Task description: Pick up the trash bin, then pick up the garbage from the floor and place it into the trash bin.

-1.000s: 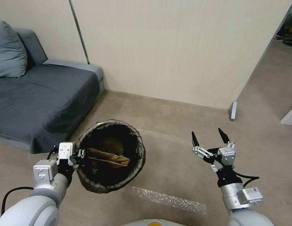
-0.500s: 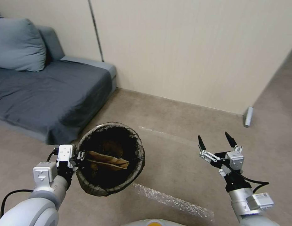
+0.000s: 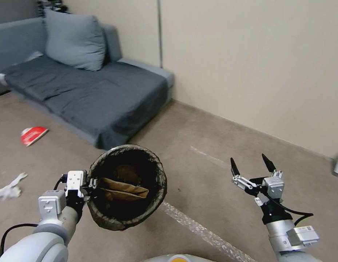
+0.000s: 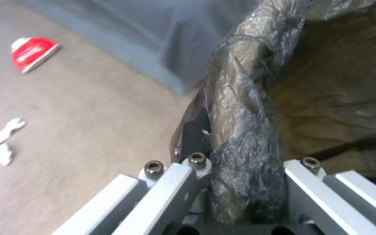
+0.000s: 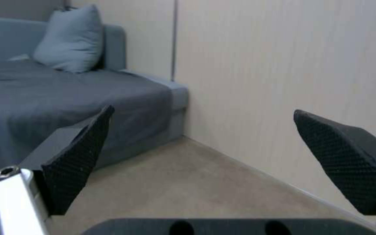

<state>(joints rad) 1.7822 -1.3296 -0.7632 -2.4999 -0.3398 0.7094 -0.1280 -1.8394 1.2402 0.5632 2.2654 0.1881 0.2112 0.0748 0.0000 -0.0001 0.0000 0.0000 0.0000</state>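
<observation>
1. Against the beige wall stands a grey fabric sofa (image 3: 92,91) bearing a soft square cushion (image 3: 76,40).
2. Round trash bin (image 3: 154,203), lined with crinkled dark film, hangs above the carpet; a brown paper bag (image 3: 121,189) lies inside.
3. Left gripper (image 3: 91,185) is clamped on the bin's rim.
4. Right gripper (image 3: 250,165) hovers with pointed textured fingers spread apart.
5. Red noodle bowl (image 3: 33,134) and crumpled white tissue (image 3: 7,189) lie on the carpet, well apart.

The trash bin's (image 3: 128,218) liner is showing as thin, crinkled, glossy dark plastic film; brown creased paper (image 3: 122,190) is lying matt inside. At ten o'clock from it, the sofa (image 3: 85,92) is wearing matt grey woven cloth. The floor (image 3: 198,153) is looking like short, rough beige carpet. The right gripper's (image 5: 205,147) fingertips (image 5: 81,153) are showing black, textured rubbery pads.
</observation>
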